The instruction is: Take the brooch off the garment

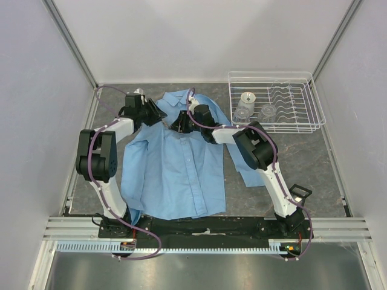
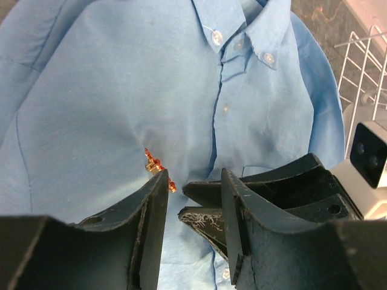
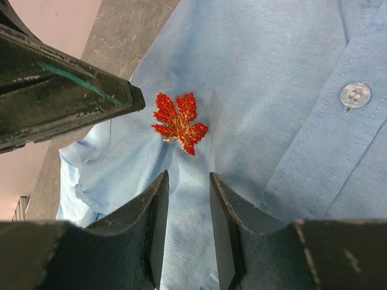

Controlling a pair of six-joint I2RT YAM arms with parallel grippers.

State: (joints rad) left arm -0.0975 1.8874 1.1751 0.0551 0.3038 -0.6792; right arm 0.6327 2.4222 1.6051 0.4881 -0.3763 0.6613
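Observation:
The garment (image 1: 175,169), a light blue button-up shirt, lies flat on the table, collar at the far end. The brooch (image 3: 179,122) is a glittery red leaf-shaped pin on the chest, left of the button placket. My right gripper (image 3: 188,180) is open just below it, fingers resting on the cloth with only fabric between them. My left gripper (image 2: 193,181) is open too; its left fingertip (image 2: 158,178) covers part of the brooch (image 2: 154,163), which lies outside the jaws. The right gripper's fingers show between the left jaws. From above, both grippers (image 1: 158,113) (image 1: 176,124) meet at the upper chest with the brooch just visible between their tips.
A white wire dish rack (image 1: 275,103) holding clear glassware stands at the far right of the table. The shirt's right sleeve (image 1: 245,172) trails under the right arm. Grey walls close in the table on three sides.

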